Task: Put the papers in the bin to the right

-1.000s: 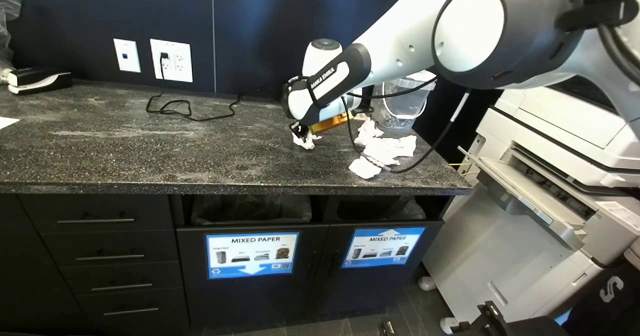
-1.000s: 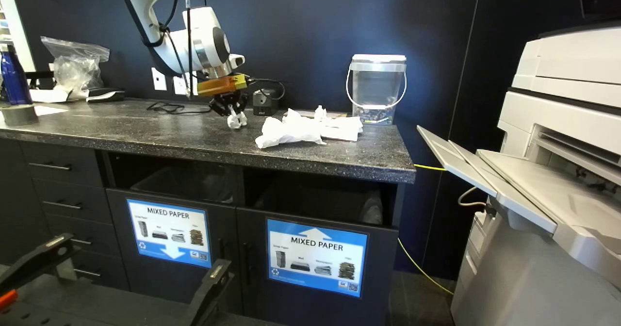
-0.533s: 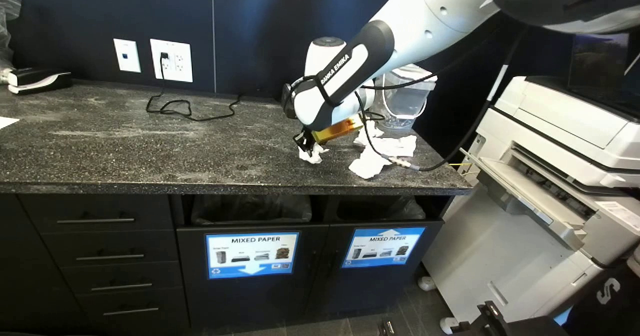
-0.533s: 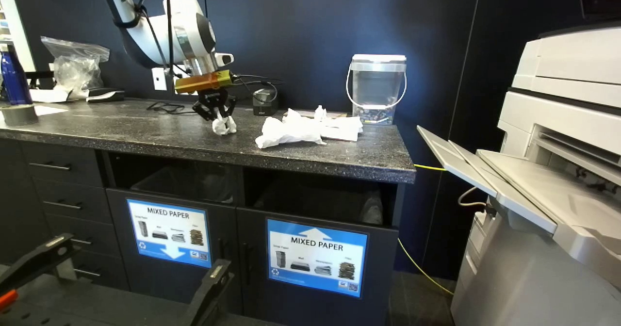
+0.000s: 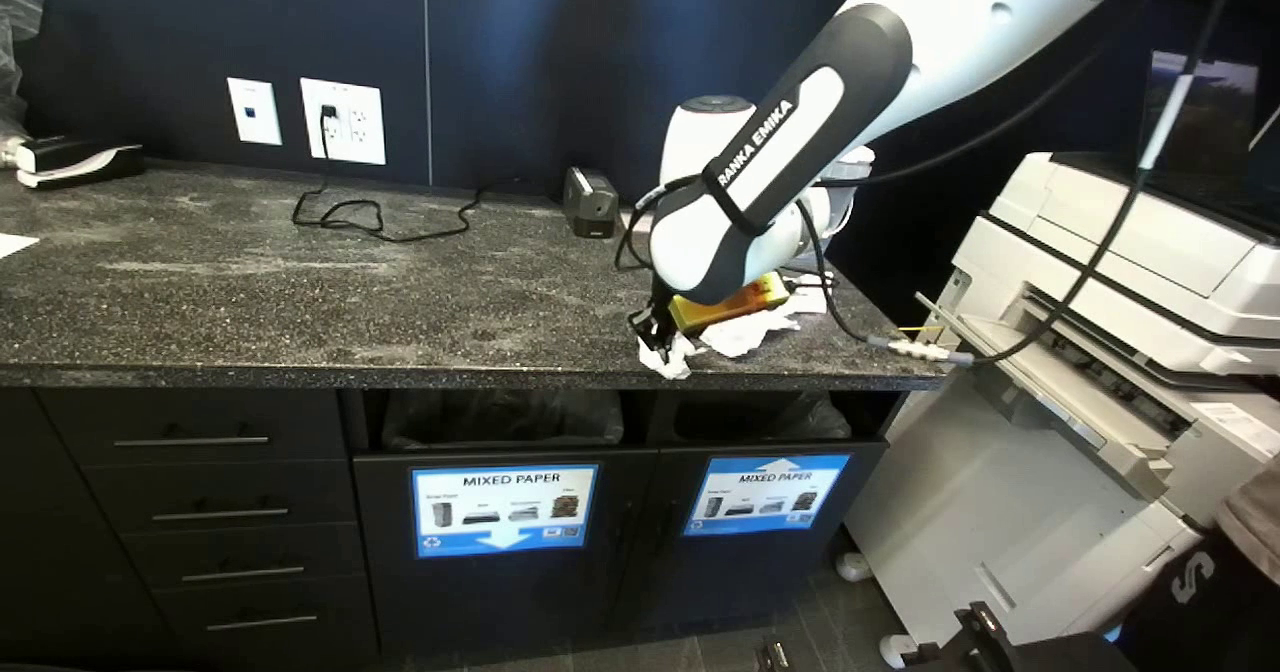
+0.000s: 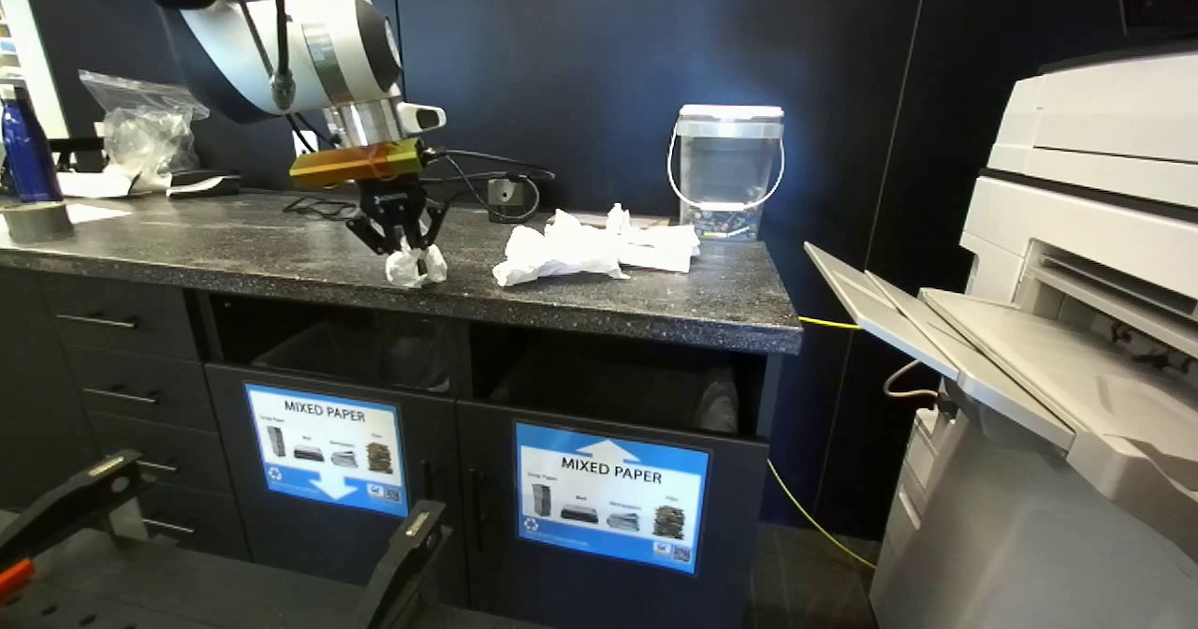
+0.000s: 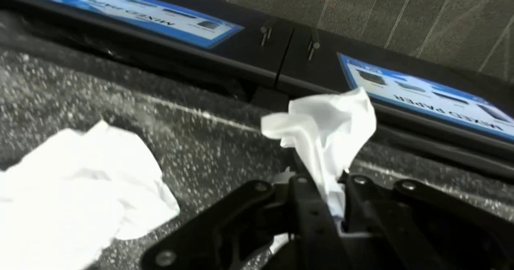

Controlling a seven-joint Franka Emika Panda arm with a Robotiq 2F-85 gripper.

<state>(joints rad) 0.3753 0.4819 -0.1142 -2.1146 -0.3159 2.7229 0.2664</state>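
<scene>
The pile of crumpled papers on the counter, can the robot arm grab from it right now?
Probably not yet. The way to the crumpled papers looks free in an exterior view, but the gripper is shut on a paper wad and would likely have to release that first.

Dk speckled counter is bearing crumpled wht papers, clr bucket standing nr them; sm dk box & blk cord are resting farther along.
</scene>
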